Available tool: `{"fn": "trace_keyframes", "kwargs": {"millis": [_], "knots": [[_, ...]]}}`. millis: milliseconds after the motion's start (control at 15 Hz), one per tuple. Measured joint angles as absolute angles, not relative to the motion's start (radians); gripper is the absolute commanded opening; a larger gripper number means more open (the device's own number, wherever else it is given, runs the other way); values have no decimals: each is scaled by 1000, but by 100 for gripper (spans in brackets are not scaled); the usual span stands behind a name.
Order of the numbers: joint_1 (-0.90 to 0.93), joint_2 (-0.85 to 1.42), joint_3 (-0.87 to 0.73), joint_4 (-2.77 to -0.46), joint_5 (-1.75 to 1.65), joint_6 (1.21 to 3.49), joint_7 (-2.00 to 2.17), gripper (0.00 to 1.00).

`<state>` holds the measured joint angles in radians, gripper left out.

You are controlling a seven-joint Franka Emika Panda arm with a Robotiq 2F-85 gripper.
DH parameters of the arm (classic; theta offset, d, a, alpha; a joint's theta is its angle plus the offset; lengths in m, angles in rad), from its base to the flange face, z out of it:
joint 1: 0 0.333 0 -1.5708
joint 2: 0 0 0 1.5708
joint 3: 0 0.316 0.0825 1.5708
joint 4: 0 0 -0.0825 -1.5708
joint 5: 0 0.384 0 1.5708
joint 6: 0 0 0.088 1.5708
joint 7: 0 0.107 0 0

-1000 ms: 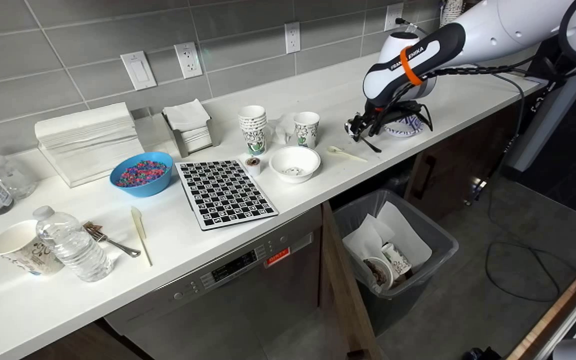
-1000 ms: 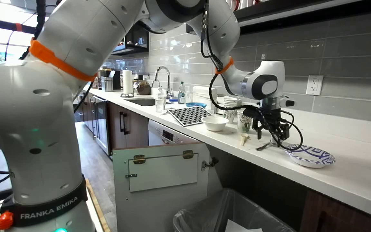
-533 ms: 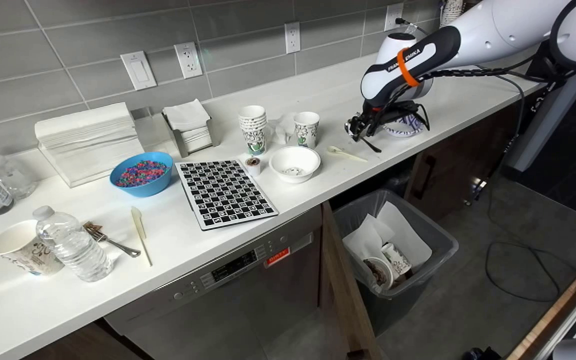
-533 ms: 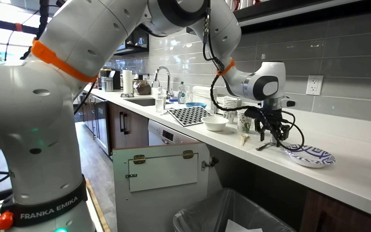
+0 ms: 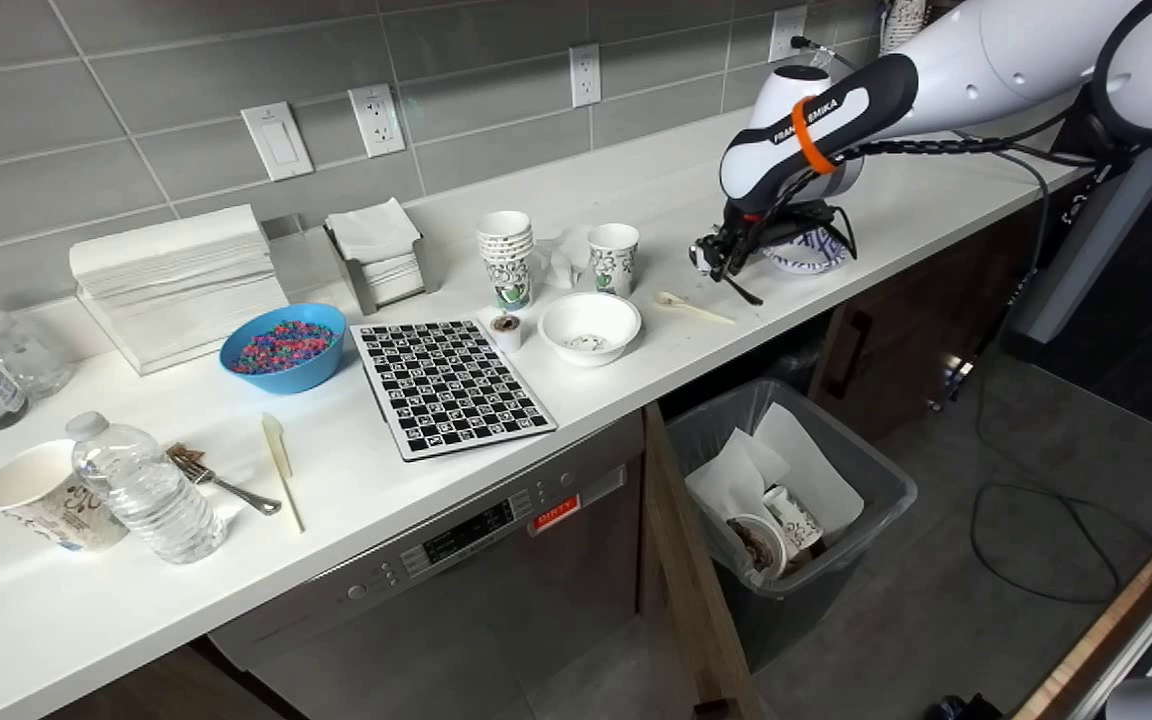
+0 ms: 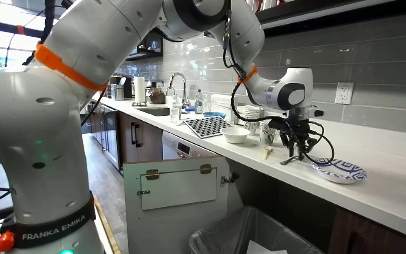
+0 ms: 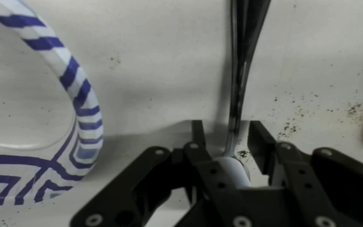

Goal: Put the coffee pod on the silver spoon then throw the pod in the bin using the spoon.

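Our gripper (image 7: 227, 129) stands spread around the silver spoon (image 7: 239, 82), its fingers (image 7: 261, 143) on either side of the neck with a gap to the metal in the wrist view, so we hold nothing yet. The spoon's handle end points toward the front edge of the counter (image 5: 351, 470). The coffee pod (image 5: 506, 334) stands well apart, upright, just beside the back corner of the checkered board (image 5: 456, 385). A pale rounded shape (image 7: 235, 171) shows at the spoon's bowl end; we cannot tell what it is.

The handle lies nearer one finger, so if we squeeze now, that pad probably meets it first and could skid or roll the spoon. A grip so close to the bowl end may also leave the long handle free to tip. A cable loop (image 6: 332, 149) hangs by the rim of the patterned bowl (image 7: 88, 110), and a sideways move could drag that bowl.

Straight up seems our safest room. Toward the pod, the pale spoon (image 5: 694, 308), the paper cup (image 5: 613, 260) and the white bowl (image 5: 591, 357) narrow the way. The bin (image 5: 886, 500) stands below the counter's front edge, beside the open cabinet door (image 6: 178, 192); if we tilt the spoon before it is past that edge, the pod likely misses.
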<state>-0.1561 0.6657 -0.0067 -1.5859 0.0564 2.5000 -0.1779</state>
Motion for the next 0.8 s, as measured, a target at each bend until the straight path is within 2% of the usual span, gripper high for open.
{"fn": "trace_keyframes", "kwargs": {"millis": [133,200,267,333,467,800], "knots": [[-156,668,-7,-1581,56,2500,-178,35],[-156,670,-7,-1578,56,2500,-179,27],[-156,673,-7,-1575,56,2500,-179,27],[-156,674,-6,-1573,56,2500,-179,22],[-156,676,-6,-1570,56,2500,-180,23],[-154,677,-6,-1569,56,2500,-180,14]]}}
